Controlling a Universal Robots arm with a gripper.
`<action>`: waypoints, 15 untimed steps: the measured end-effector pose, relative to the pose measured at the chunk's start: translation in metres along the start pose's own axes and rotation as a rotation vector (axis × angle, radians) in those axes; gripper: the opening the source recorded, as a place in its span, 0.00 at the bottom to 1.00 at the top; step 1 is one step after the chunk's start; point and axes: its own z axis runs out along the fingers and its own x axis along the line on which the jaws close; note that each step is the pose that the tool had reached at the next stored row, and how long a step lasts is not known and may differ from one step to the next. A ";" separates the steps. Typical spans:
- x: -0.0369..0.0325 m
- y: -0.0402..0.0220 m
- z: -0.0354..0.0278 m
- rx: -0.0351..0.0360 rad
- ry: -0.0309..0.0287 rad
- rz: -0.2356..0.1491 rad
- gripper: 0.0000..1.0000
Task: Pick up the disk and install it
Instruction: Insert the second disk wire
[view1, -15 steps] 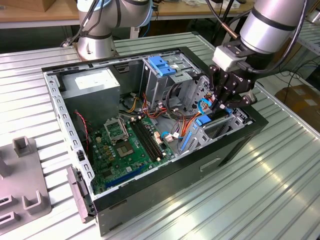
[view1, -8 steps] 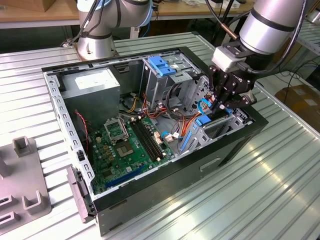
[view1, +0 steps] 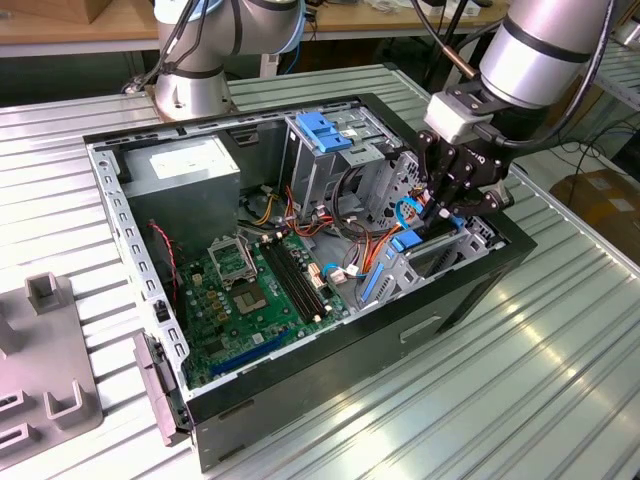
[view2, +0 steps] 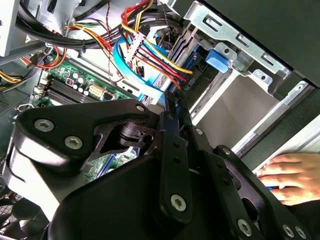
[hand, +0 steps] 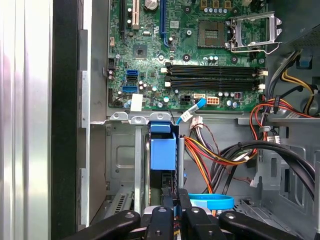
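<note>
One gripper (view1: 452, 200), fingers closed together, poised over the open computer case (view1: 250, 395); the disk (hand: 164, 152) (blue-railed) stands on edge in the metal drive bay (hand: 120, 150) directly beneath.

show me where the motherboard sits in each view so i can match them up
Exterior view: the motherboard lies flat on the floor of the open computer case, toward the exterior view's left.
Second wrist view: a green strip of it shows behind the wire bundle.
First wrist view: it lies beyond the wire bundle, black memory slots plain.
Shared landmark: the red, yellow and orange wire bundle.
</note>
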 end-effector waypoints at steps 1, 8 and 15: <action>0.0000 0.0000 -0.0005 0.0000 0.0002 0.000 0.16; 0.0012 0.0000 -0.0014 -0.0001 0.0002 -0.003 0.16; 0.0054 0.0001 -0.0013 0.0002 -0.0242 -0.004 0.16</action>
